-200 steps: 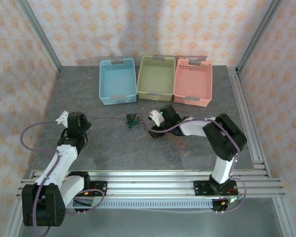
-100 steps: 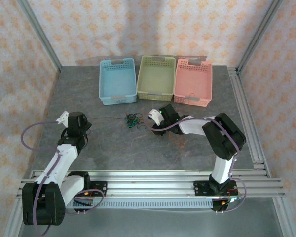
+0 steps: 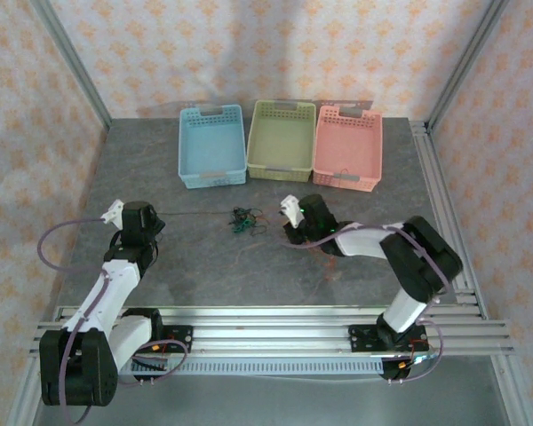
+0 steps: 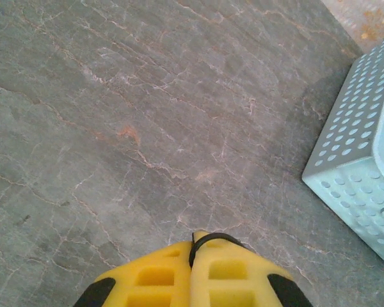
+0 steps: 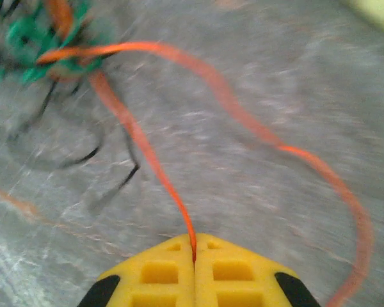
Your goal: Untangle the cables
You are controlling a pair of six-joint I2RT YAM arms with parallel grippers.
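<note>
Over on the left side of the grey stone-patterned table (image 3: 204, 266), the left gripper (image 4: 193, 243) has its yellow fingers pressed together on a thin black cable (image 4: 212, 236), with a small loop of it poking out at the tips. From there the black strand runs in a fairly straight line across the table towards the middle.

In the middle of the table, about midway between the far edge and the near one, lies the small knot of dark green, black and orange-red cables (image 3: 242, 220). It is bunched tight and not yet parted.

Just to the right of the knot, the right gripper (image 5: 193, 246) is clamped shut on a thin orange-red cable (image 5: 147, 153). That strand leads straight from the fingertips up into the knot, and a second slack length of it curves off to the right.

It looks to me like the pulling-apart step, with one strand pinned at each side. The next move likely calls for drawing the orange-red strand steadily away towards the right while the black one is held, slowly enough that the knot loosens and does not cinch tighter.
</note>
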